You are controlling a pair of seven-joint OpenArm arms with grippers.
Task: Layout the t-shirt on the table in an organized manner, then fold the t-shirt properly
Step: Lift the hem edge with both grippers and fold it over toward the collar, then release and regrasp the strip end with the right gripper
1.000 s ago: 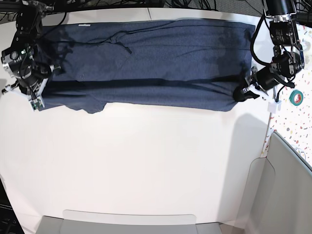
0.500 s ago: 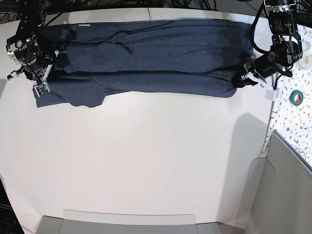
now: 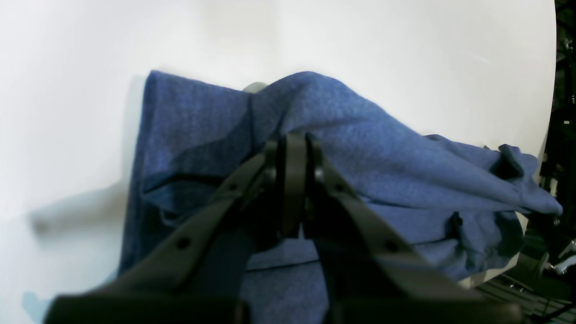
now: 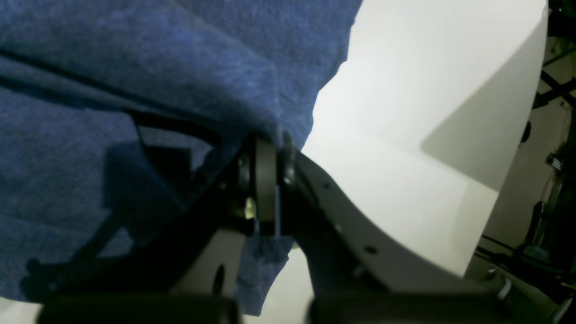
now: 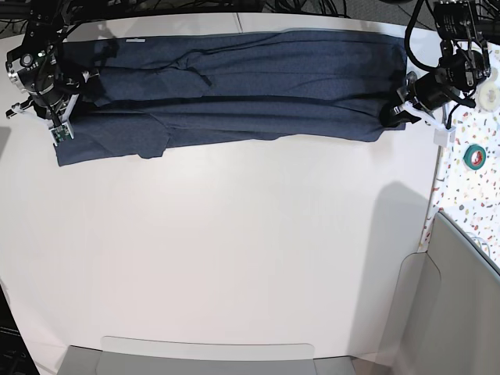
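The t-shirt (image 5: 234, 86) lies stretched into a long dark navy band across the far part of the desk (image 5: 234, 258), reaching almost from one side edge to the other; a fold line runs along its length, and its near edge is uneven, with a flap hanging lower towards the base view's left end; a small white tag (image 5: 136, 40) shows at the far edge. The left pincer (image 5: 394, 113) sits at the band's end on the base view's right — its jaws are pressed together on a bunched ridge of the cloth, as the left wrist view shows (image 3: 292, 148), with the fabric rising into a hump just beyond the tips and draping away on both sides; the right pincer (image 5: 58, 129) sits at the opposite end, clenched on the shirt's edge (in its own wrist view (image 4: 265, 148) the cloth passes between the closed tips and hangs below them); both ends of the shirt look slightly lifted where they are held, while the middle rests on the desk. Off the desk's edge, beside the left arm, a roll of green tape (image 5: 473, 156) lies on a speckled surface (image 5: 469, 207) — well apart from the shirt.
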